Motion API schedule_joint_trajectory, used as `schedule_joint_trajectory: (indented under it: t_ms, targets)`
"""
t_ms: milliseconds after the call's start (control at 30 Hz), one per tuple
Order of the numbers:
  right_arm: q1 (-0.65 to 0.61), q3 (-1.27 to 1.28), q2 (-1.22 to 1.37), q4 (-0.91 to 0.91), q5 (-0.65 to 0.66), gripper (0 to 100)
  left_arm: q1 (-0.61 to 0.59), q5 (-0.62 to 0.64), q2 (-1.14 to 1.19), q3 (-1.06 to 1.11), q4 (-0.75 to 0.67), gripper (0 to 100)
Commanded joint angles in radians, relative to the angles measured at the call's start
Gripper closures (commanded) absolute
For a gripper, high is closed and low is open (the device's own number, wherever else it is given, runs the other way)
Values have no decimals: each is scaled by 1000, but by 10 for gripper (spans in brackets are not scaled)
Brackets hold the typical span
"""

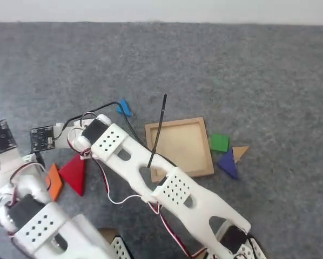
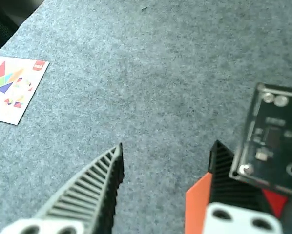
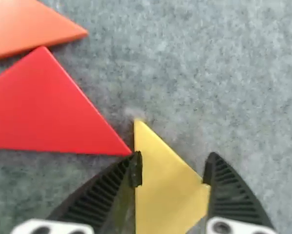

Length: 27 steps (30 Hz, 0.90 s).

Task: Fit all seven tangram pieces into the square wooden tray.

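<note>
Yellow tangram triangle (image 3: 160, 190) sits clamped in right claw (image 3: 175, 158); left claw (image 2: 168, 146) gapes empty.

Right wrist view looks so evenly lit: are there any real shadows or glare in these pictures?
Right wrist view: yellow triangle and red triangle show barely any shadow, no glare. High view: only faint, soft shade under the right arm. Left wrist view: small bright glints on the dark circuit board.

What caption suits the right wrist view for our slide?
Right tool grips a yellow triangle, tip beside red triangle and orange piece, on the grey mat.
</note>
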Motion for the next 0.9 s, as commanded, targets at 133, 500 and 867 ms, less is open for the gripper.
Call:
schedule_joint_trajectory:
  t_ms: [133,500,867]
  targets:
    - [-30,-46,12,-35,32,829,26,11,25,-31,3,727]
    - [58,-41,1,248,299,829,52,6,21,-15,-2,727]
    - [134,-187,-10,512,407,829,52,6,23,-13,-5,727]
